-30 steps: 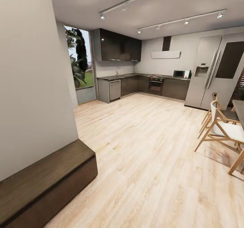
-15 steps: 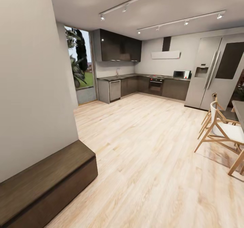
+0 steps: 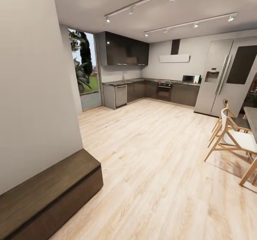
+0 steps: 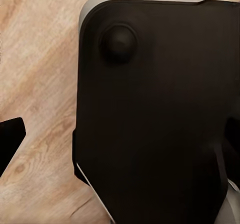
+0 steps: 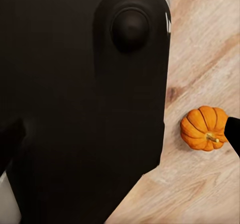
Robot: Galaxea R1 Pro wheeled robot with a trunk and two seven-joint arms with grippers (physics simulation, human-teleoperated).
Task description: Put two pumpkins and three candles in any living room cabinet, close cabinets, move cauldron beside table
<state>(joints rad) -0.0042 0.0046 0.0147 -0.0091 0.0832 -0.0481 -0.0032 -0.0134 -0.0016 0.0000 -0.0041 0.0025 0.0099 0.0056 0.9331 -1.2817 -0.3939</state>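
The cabinet (image 3: 46, 193), a long low dark-brown unit with a flat shut front, runs along the wall at the lower left of the head view. One small orange pumpkin (image 5: 202, 128) with a short stem lies on the pale wood floor beside my black base (image 5: 85, 109). My right gripper (image 5: 122, 139) is open, its dark fingertips (image 5: 233, 134) far apart at the picture's edges, one overlapping the pumpkin's side. My left gripper (image 4: 122, 139) is open too, hanging over my base (image 4: 155, 109) and the floor, holding nothing. The candles, the cauldron and the table are out of view.
A wide stretch of wood floor (image 3: 153, 154) leads to a dark kitchen (image 3: 150, 90) with a fridge (image 3: 228, 75) at the back right. Wooden chairs (image 3: 232, 136) and a dark dining table edge (image 3: 252, 118) stand at the right. A white wall (image 3: 32, 90) rises at the left.
The whole head picture has shifted slightly, so the camera has moved a little. Nothing in the room has visibly moved.
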